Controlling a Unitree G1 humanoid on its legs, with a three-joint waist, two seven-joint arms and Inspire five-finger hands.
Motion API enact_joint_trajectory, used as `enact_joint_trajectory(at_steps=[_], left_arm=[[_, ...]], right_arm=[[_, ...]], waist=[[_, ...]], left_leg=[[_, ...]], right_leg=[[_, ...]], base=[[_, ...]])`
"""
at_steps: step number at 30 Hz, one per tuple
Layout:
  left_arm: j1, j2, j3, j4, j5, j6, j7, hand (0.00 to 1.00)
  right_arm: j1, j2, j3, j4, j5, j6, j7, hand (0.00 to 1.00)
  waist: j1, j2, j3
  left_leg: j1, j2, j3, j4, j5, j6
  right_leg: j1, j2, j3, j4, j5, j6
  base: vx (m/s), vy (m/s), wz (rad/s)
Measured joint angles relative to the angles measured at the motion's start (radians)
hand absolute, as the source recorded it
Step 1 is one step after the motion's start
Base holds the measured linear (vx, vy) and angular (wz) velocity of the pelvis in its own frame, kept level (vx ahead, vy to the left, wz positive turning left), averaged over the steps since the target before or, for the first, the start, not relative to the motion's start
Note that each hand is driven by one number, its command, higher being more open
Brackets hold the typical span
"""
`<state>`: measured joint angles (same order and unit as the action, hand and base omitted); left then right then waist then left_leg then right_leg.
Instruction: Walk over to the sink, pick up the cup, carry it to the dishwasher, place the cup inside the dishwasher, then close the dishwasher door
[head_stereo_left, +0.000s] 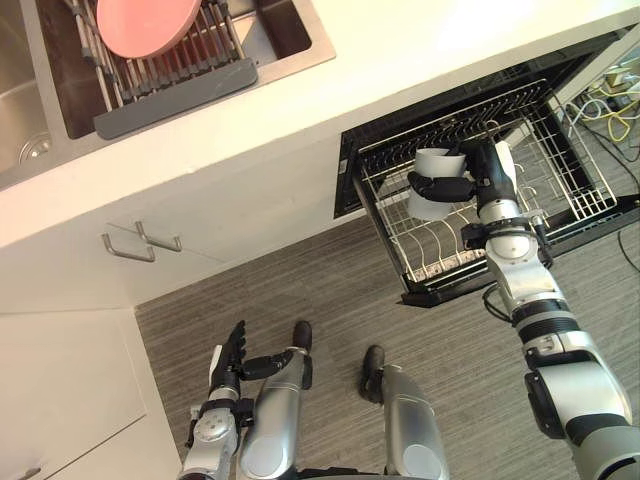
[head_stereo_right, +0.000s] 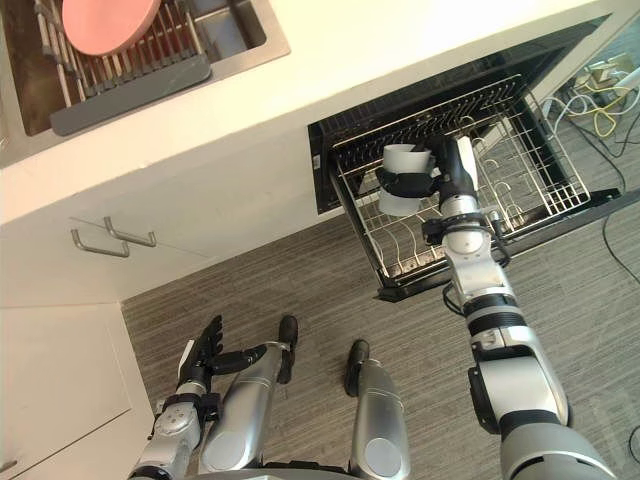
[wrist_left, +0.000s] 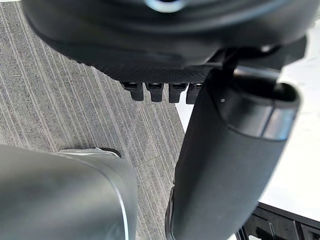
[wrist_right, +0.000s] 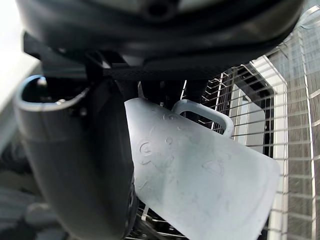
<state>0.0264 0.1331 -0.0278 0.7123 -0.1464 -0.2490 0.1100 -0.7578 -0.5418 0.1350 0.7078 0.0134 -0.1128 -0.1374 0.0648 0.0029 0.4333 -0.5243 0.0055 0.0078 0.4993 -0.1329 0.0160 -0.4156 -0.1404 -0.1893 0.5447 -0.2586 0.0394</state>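
Closest to the robot, the left robot hand (head_stereo_left: 232, 350) hung low over the grey striped floor (head_stereo_left: 300, 280). Its fingers were straight and relaxed and held nothing.

Further out, the right arm reached forward to the pulled-out wire rack (head_stereo_left: 565, 195) of the open dishwasher (head_stereo_left: 350, 175). The right robot hand (head_stereo_left: 482, 172) was closed around the white cup (head_stereo_left: 433, 205), with dark fingers wrapped across the cup's side. In the right wrist view the thumb (wrist_right: 75, 165) lay against the cup (wrist_right: 200, 185), which sat tilted in the grasp, its looped handle (wrist_right: 202, 112) on the side toward the rack's wires. The cup was over the rack's left part, inside its outline. Whether it touched the wires could not be told.

Beyond the rack, the dark dishwasher opening sat under the white counter (head_stereo_left: 350, 70). To its left, the white cabinet front (head_stereo_left: 250, 215) carried two metal handles (head_stereo_left: 128, 248) side by side.

Farthest away, the steel sink (head_stereo_left: 285, 30) was set into the counter. A wire drying rack (head_stereo_left: 160, 70) with a grey end piece (head_stereo_left: 175, 98) lay across it and held a pink plate (head_stereo_left: 150, 20).
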Motion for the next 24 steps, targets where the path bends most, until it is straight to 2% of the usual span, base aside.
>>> enact_joint_trajectory(at_steps=[4,11,20,21,24], left_arm=[[-0.027,-0.001,-0.002,0.005,-0.001,-0.006,0.0,1.0],[-0.042,-0.011,-0.02,0.006,-0.021,-0.008,0.011,1.0],[-0.075,-0.037,-0.023,0.028,-0.021,-0.01,0.018,1.0],[-0.079,-0.037,-0.023,0.033,-0.021,-0.01,0.02,1.0],[-0.081,-0.037,-0.023,0.036,-0.021,-0.01,0.02,1.0]], right_arm=[[-0.061,-0.012,0.032,0.075,-0.059,0.01,0.006,0.0],[-0.066,-0.012,0.052,0.151,-0.121,0.035,0.009,0.0],[-0.071,0.0,0.087,0.164,-0.173,0.039,0.013,0.0],[-0.078,0.0,0.087,0.175,-0.174,0.04,0.011,1.0],[-0.079,0.002,0.085,0.176,-0.174,0.043,0.005,1.0]], waist=[[0.006,0.0,0.018],[0.017,0.005,0.022],[0.024,0.006,0.023],[0.025,0.006,0.023],[0.025,0.005,0.022]], left_leg=[[-0.026,0.0,-0.003,0.015,0.0,0.0],[-0.05,-0.006,-0.016,0.026,0.0,0.0],[-0.075,-0.011,-0.023,0.026,0.001,-0.001],[-0.076,-0.011,-0.023,0.022,0.001,-0.001],[-0.076,-0.014,-0.022,0.017,0.003,-0.001]], right_leg=[[-0.024,-0.002,-0.003,0.018,-0.003,-0.001],[-0.041,-0.008,-0.016,0.032,-0.01,-0.001],[-0.06,-0.017,-0.034,0.036,-0.012,-0.004],[-0.06,-0.018,-0.035,0.036,-0.012,-0.004],[-0.06,-0.021,-0.037,0.035,-0.012,-0.004]], base=[[-0.06,0.003,0.03],[-0.01,-0.009,0.05],[0.0,-0.003,0.02],[0.0,0.0,0.0],[0.0,0.0,0.0]])
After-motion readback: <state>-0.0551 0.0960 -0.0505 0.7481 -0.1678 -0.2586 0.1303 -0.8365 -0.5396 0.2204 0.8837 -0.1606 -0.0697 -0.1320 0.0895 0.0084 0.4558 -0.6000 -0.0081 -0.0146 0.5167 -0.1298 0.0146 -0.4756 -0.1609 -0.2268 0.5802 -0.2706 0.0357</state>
